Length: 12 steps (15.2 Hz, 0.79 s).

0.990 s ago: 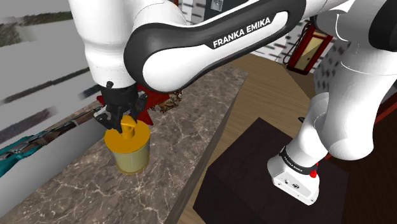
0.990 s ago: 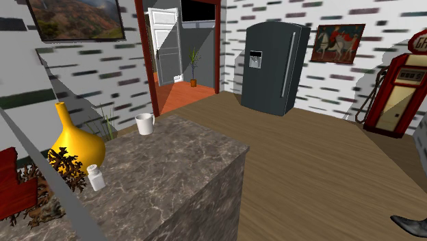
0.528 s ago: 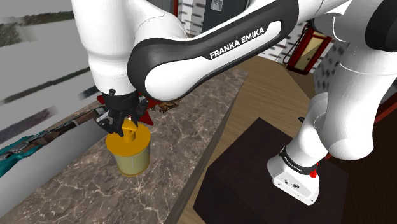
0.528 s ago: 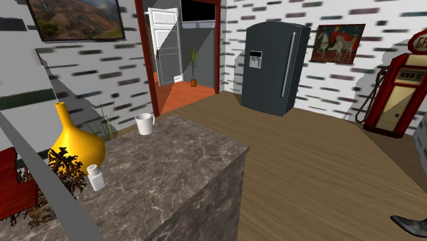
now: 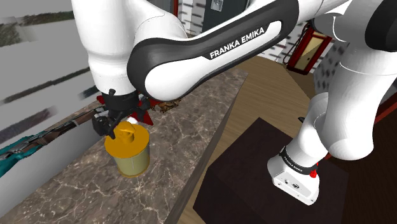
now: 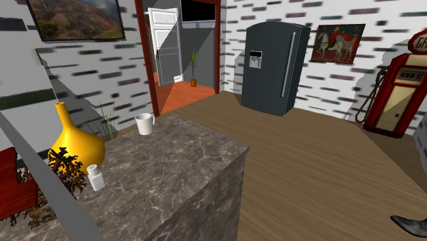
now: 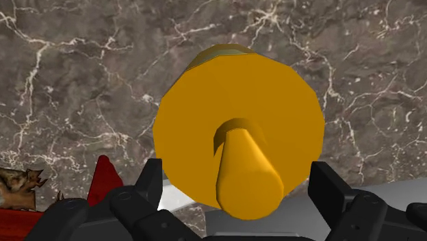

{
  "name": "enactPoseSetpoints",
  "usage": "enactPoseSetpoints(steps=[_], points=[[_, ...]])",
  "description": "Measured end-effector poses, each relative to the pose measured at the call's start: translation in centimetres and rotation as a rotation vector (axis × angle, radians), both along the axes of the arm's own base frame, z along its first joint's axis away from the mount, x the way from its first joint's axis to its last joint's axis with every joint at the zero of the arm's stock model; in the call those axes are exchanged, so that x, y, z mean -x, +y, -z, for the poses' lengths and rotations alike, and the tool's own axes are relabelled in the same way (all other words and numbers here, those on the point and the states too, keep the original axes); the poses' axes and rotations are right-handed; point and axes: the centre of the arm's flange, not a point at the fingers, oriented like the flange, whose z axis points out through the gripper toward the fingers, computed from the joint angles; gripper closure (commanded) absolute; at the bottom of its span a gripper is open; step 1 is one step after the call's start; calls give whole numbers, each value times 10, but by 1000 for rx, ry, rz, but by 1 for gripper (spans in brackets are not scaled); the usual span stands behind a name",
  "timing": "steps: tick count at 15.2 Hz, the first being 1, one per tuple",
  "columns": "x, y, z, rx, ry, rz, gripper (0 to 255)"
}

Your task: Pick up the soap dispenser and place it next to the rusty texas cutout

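The soap dispenser [image 5: 130, 153], a yellowish body under a wide orange cap and pump, stands upright on the dark marble counter [image 5: 172, 149]. My gripper [image 5: 119, 124] hangs straight over it and is open. In the wrist view the orange cap [image 7: 239, 116] and its pump spout [image 7: 248, 174] sit between the two black fingers [image 7: 146, 186], which stand apart on either side without touching the spout. Just behind the gripper lies a red cutout [image 5: 146, 117] with a brown ragged rusty piece [image 7: 17, 186] beside it.
The second exterior view shows a yellow vase [image 6: 75, 142], a white shaker [image 6: 96, 178] and a white mug [image 6: 144, 124] on the counter [image 6: 178, 178]. The counter's edge drops to a wooden floor [image 5: 254, 95]. My dark stand [image 5: 254, 172] sits at the shoulder view's lower right.
The fingers were shut on the dispenser's pump and have now spread apart. The dispenser sank slightly toward the counter over the last second.
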Motion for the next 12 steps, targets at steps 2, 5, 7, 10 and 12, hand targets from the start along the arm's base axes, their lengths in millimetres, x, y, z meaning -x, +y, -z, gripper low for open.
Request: enactPoseSetpoints(steps=[2, 5, 7, 10, 12], points=[[1, 0, -5, 0, 0, 0, 0], [4, 0, -40, -1, -1, 0, 0], [5, 0, -47, -1, -1, 0, 0], [5, 0, -49, 0, 0, 0, 0], [5, 0, -50, 0, 0, 0, 0]])
